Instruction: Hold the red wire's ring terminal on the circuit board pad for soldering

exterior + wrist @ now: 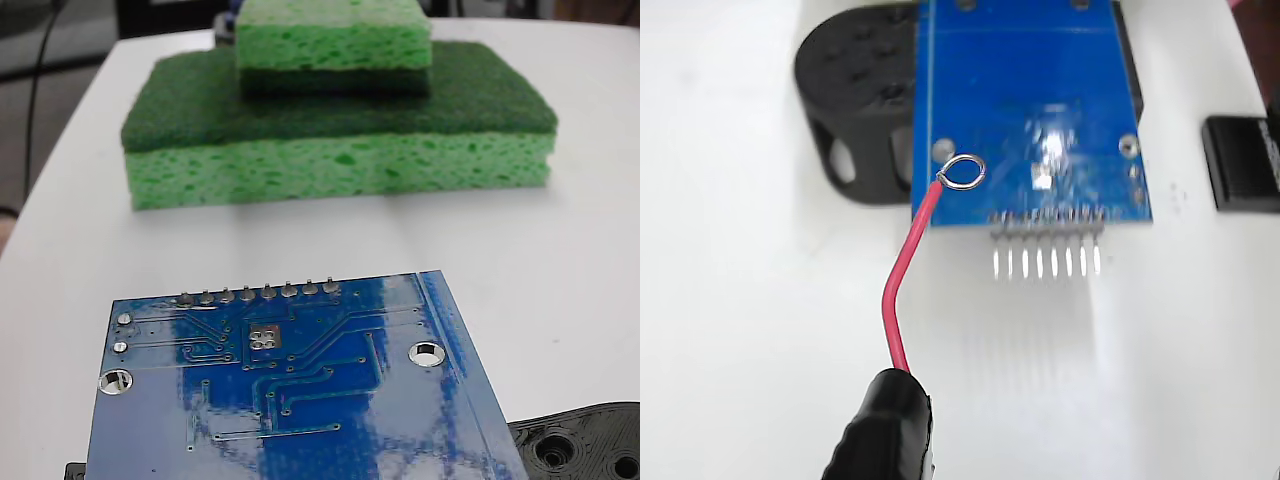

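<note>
The blue circuit board (1030, 110) lies flat, its pin row toward the wrist camera. The silvery pad (1043, 180) sits near the middle of its pin edge, and shows as a small square with four holes in the fixed view as the pad (264, 337). The red wire (902, 285) rises from a black sleeve (885, 430) at the bottom of the wrist view, where my gripper (880, 450) holds it shut. In that view its ring terminal (963, 172) is over the board's left corner, beside a mounting hole (943, 150) and well left of the pad. Wire and gripper are out of the fixed view.
In the wrist view, a black plastic piece with holes (855, 110) sits under the board's left side. A black block (1243, 163) lies to the right in that view. In the fixed view, two stacked green sponges (340, 120) stand behind the board (300, 400) on the white table (560, 260).
</note>
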`<action>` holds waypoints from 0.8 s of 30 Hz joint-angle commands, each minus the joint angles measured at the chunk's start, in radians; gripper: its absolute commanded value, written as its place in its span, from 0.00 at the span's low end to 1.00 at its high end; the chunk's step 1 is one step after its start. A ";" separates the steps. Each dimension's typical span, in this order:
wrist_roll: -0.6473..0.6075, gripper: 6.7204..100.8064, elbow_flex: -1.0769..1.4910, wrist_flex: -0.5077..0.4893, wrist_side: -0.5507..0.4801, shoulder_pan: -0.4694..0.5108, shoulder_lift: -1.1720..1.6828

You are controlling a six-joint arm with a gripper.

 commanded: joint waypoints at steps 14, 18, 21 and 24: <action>-0.046 0.99 -0.239 -0.029 -0.166 0.092 -0.333; -0.063 0.99 -0.249 -0.043 -0.206 0.121 -0.379; -0.074 0.99 -0.242 -0.058 -0.225 0.143 -0.394; -0.077 0.99 -0.221 -0.086 -0.250 0.166 -0.394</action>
